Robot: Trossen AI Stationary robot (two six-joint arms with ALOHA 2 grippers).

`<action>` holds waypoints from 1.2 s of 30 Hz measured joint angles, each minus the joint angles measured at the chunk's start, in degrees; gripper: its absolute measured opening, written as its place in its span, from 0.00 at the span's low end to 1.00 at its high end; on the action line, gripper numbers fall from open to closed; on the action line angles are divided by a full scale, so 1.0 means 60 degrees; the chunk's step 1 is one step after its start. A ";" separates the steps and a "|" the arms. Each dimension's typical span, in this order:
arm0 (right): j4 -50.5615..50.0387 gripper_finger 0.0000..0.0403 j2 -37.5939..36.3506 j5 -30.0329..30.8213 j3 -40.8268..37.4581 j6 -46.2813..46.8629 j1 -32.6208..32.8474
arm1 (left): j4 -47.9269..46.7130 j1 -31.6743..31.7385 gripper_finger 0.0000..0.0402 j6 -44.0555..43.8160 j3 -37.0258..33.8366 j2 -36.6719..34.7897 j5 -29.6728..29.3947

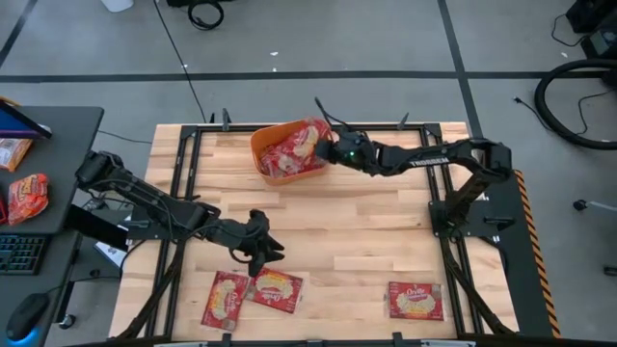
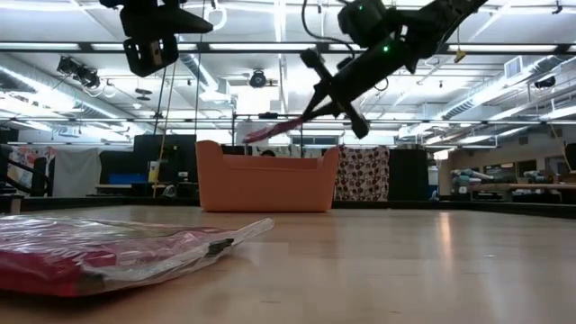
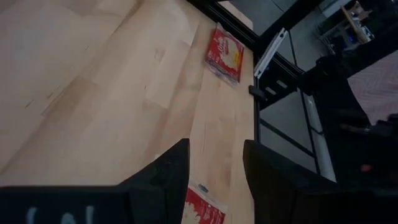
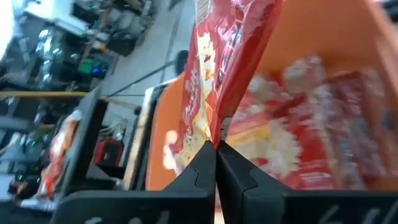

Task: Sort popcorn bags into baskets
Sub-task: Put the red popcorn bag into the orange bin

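Three popcorn bags lie loose on the wooden table in the high view: a left bag and a middle bag overlapping near the front edge, and a lone bag well apart to the right. At the far side sits the orange basket, already piled with red packets. Over its right rim the right gripper is clamped on a held bag. The left gripper hovers just behind the front pair, with nothing between it and them. Off the table, on a dark side desk, rest two orange-red snack packets.

Down to the low view: the basket stands mid-table, and the right gripper reaches in at a slant above it, the pinched bag sticking out edge-on above the rim. A crinkly bag fills the foreground and blocks the near left of the table.

Left wrist view: the fingers stand apart with bare wood between them, a bag corner just below, the lone bag farther off by the black frame.

Right wrist view: the fingers are pressed together on the bag's lower edge, basket packets blurred behind.
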 joint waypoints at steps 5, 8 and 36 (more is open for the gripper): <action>0.0449 0.09 0.0686 -0.0272 0.0008 0.1114 -0.0384 | 0.0100 0.0202 0.39 0.0184 0.0000 0.0000 0.0005; 0.0801 0.15 0.1160 -0.0998 0.0006 0.1679 -0.0468 | 0.0098 0.0316 0.39 0.0200 0.0000 0.0000 0.0109; -0.0234 0.23 -0.0026 -0.5311 0.0001 -0.4414 0.2828 | -0.2900 -0.0862 0.39 -0.1168 0.0004 0.0044 0.1945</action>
